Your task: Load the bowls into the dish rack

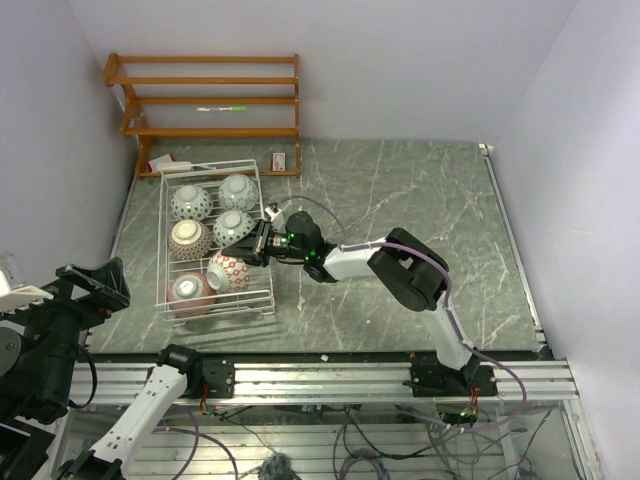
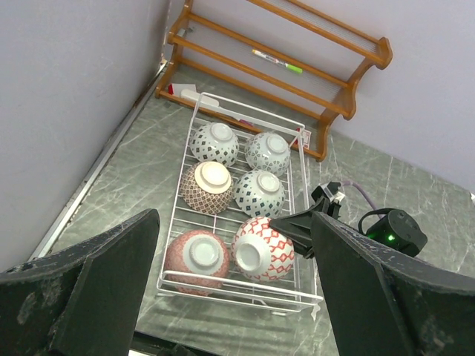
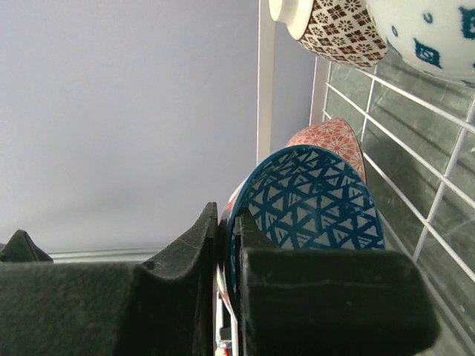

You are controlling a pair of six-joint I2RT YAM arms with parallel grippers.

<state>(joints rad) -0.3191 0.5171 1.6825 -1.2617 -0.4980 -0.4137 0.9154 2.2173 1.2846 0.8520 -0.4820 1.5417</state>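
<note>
Right wrist view: my right end effector (image 3: pixel 226 222) is clamped on the rim of the blue-lattice-lined ceramic bowl (image 3: pixel 312 200), low inside the white wire dish rack (image 3: pixel 265 74) (hard beside a pink patterned bowl (image 3: pixel 326 133)). If I release while it is tilted, it could roll and knock that neighbour.

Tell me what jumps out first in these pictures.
The white wire dish rack left of centre in the top view holds six small patterned ceramic bowls, most bottom up. The right gripper reaches in from the rack's right side, shut on the rim of the tilted bowl with red lattice outside and blue triangles inside. An orange-brown wooden shelf unit stands by the back wall.
</note>
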